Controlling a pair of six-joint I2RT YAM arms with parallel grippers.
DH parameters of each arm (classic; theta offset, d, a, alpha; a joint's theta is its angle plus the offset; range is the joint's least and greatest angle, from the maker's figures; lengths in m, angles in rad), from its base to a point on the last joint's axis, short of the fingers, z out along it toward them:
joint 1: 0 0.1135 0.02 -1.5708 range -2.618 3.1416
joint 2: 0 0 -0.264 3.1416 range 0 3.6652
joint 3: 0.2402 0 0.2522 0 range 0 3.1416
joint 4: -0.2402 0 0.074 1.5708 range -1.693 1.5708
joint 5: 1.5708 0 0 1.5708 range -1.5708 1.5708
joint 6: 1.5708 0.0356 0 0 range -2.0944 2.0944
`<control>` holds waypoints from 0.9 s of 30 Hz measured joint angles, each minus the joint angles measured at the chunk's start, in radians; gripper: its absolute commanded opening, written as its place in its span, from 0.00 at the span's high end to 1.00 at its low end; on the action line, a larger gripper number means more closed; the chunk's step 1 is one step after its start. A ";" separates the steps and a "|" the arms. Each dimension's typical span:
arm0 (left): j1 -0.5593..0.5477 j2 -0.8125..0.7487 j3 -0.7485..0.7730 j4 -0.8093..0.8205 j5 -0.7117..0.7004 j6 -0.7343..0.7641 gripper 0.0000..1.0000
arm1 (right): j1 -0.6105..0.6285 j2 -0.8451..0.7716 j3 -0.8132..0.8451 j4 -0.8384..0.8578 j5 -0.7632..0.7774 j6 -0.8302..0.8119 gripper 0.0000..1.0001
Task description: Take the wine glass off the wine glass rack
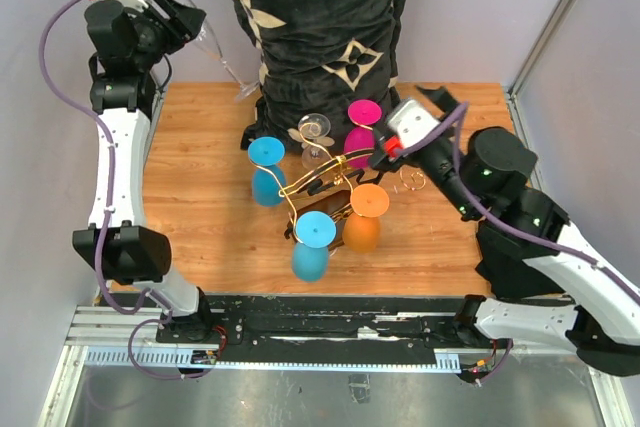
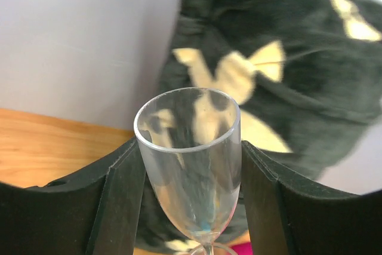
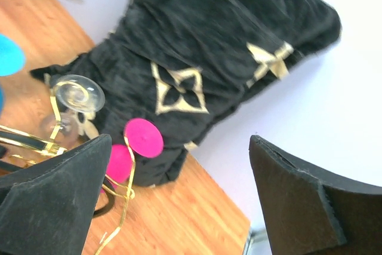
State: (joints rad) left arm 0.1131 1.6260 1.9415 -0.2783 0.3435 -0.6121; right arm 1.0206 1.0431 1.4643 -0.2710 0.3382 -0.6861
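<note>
Broadly, a wooden table (image 1: 200, 197) carries a black patterned cushion (image 1: 320, 17) at the back. The gold wire rack (image 1: 320, 182) stands mid-table with coloured glasses (image 1: 267, 172) hanging upside down. Beside the rack, the right claw (image 1: 388, 147) has its fingers apart, holding nothing. Raised over the far left corner, the left claw (image 1: 190, 19) is clamped on a clear wine glass (image 2: 188, 147), well apart from the rack.

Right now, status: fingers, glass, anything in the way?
Left fingers shut on clear wine glass, off the wine glass rack. Right fingers open, empty, beside rack. Five glasses hang there; black cushion behind.
</note>
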 measured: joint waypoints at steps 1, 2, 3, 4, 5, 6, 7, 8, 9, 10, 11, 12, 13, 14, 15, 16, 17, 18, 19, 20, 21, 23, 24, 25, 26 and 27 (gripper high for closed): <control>-0.007 -0.015 -0.031 0.010 -0.047 0.043 0.76 | -0.026 -0.021 -0.012 0.008 0.013 0.036 0.02; -0.016 -0.033 -0.073 0.025 -0.100 0.094 0.76 | -0.048 -0.037 -0.020 0.013 0.025 0.061 0.02; -0.028 -0.051 -0.123 0.042 -0.149 0.144 0.75 | -0.074 -0.052 -0.029 0.015 0.034 0.090 0.02; -0.039 -0.066 -0.166 0.057 -0.195 0.183 0.75 | -0.109 -0.067 -0.040 0.018 0.041 0.131 0.02; -0.055 -0.088 -0.243 0.099 -0.241 0.234 0.76 | -0.137 -0.079 -0.050 0.019 0.045 0.165 0.02; -0.068 -0.107 -0.304 0.123 -0.278 0.269 0.76 | -0.169 -0.092 -0.064 0.019 0.048 0.207 0.02; -0.080 -0.125 -0.370 0.151 -0.311 0.303 0.76 | -0.193 -0.103 -0.076 0.019 0.049 0.244 0.02; -0.095 -0.149 -0.463 0.200 -0.356 0.341 0.75 | -0.212 -0.116 -0.090 0.019 0.047 0.280 0.02; -0.108 -0.171 -0.550 0.238 -0.397 0.374 0.73 | -0.227 -0.125 -0.102 0.020 0.045 0.307 0.02; -0.119 -0.191 -0.642 0.281 -0.445 0.409 0.72 | -0.241 -0.137 -0.120 0.019 0.043 0.345 0.02; -0.125 -0.205 -0.710 0.317 -0.488 0.433 0.72 | -0.246 -0.139 -0.126 0.018 0.042 0.356 0.02; -0.130 -0.220 -0.791 0.363 -0.540 0.462 0.72 | -0.252 -0.144 -0.136 0.019 0.037 0.375 0.02; -0.133 -0.233 -0.859 0.407 -0.588 0.484 0.71 | -0.257 -0.146 -0.144 0.017 0.035 0.391 0.02; -0.132 -0.264 -1.001 0.510 -0.710 0.539 0.68 | -0.261 -0.148 -0.161 0.014 0.029 0.430 0.02; -0.132 -0.264 -1.001 0.510 -0.710 0.539 0.68 | -0.261 -0.148 -0.162 0.014 0.028 0.432 0.02; -0.132 -0.268 -1.028 0.558 -0.750 0.554 0.67 | -0.262 -0.146 -0.166 0.014 0.027 0.444 0.02; -0.132 -0.270 -1.053 0.615 -0.788 0.568 0.67 | -0.269 -0.143 -0.171 0.013 0.024 0.455 0.02; -0.132 -0.272 -1.073 0.669 -0.824 0.584 0.67 | -0.273 -0.140 -0.175 0.011 0.022 0.466 0.02; -0.132 -0.272 -1.087 0.718 -0.854 0.592 0.67 | -0.276 -0.138 -0.178 0.012 0.019 0.477 0.02; -0.132 -0.271 -1.096 0.759 -0.880 0.603 0.68 | -0.279 -0.135 -0.181 0.012 0.017 0.484 0.02; -0.132 -0.269 -1.105 0.803 -0.900 0.612 0.68 | -0.282 -0.132 -0.184 0.012 0.013 0.491 0.02; -0.132 -0.261 -1.123 0.891 -0.939 0.627 0.68 | -0.286 -0.127 -0.190 0.012 0.008 0.505 0.02; -0.132 -0.252 -1.132 0.937 -0.956 0.636 0.66 | -0.289 -0.126 -0.195 0.013 0.005 0.510 0.02; -0.132 -0.240 -1.140 0.973 -0.971 0.644 0.62 | -0.293 -0.126 -0.199 0.013 0.004 0.512 0.02; -0.132 -0.224 -1.150 1.017 -0.988 0.655 0.61 | -0.300 -0.126 -0.204 0.012 0.003 0.517 0.02; -0.132 -0.199 -1.160 1.064 -1.012 0.666 0.61 | -0.307 -0.124 -0.210 0.012 0.002 0.523 0.02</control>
State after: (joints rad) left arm -0.0193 1.4273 0.7811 0.7856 -0.6689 0.0544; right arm 0.7132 0.9188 1.2541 -0.2588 0.3397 -0.1635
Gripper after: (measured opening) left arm 0.625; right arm 0.983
